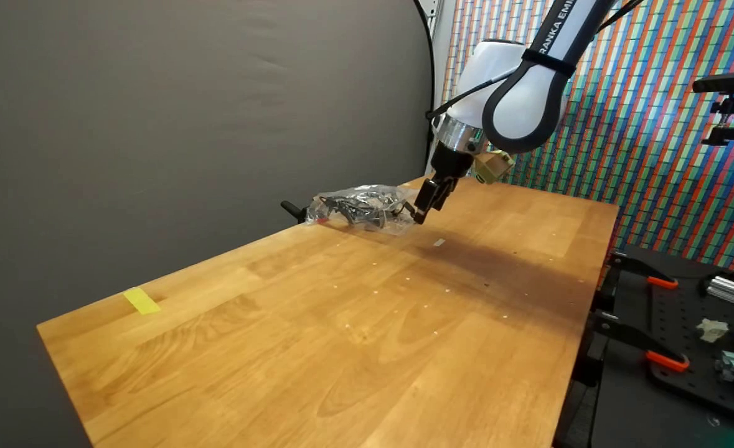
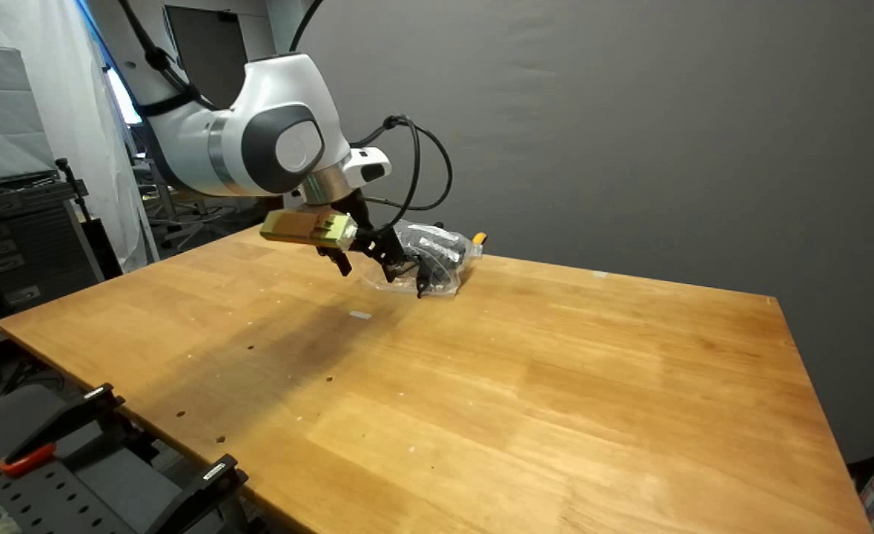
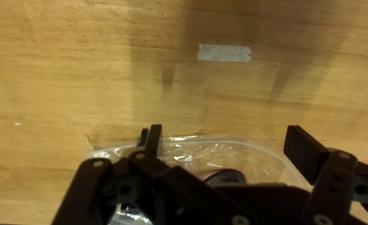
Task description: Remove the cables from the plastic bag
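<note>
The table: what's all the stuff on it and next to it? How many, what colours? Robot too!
Table: 1, brown, centre
Bag: 1, clear, on table
Cables: can't count, dark, in bag
Tape: 2 strips, yellow and whitish, on table
Specks: many, white, on table
Dots: several, dark, on table
Clamps: 2, black and orange, beside table
Board: 1, black, beside table
Backdrop: 1, grey, behind table
Arm: 1, white and black, over table
Pincer: 1, black, open, by bag's edge

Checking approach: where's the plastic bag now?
In an exterior view, the plastic bag lies left of the jaws, at the table edge nearest the grey backdrop.
</note>
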Controlling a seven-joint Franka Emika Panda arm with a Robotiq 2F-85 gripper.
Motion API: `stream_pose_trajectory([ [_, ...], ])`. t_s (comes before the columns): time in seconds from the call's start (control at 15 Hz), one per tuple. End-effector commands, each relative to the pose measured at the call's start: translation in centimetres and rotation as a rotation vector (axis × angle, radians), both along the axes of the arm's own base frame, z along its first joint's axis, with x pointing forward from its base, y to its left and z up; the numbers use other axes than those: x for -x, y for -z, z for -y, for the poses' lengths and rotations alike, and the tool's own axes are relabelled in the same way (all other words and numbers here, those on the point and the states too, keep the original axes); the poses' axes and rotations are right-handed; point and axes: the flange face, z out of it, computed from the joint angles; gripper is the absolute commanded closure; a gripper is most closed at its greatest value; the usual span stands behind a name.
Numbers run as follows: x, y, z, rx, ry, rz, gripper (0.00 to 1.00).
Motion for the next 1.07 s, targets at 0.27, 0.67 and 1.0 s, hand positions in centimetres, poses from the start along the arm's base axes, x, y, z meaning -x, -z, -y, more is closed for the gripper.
stream_pose_trajectory([
  [0.27, -2.7, 0.3, -0.3, -0.015, -0.090, 0.148, 0.00],
  [0.67, -3.9, 2.1, 0.4, -0.024, -0.129, 0.172, 0.00],
  [1.0, -5.8, 3.7, 2.8, -0.017, -0.131, 0.232, 0.00],
])
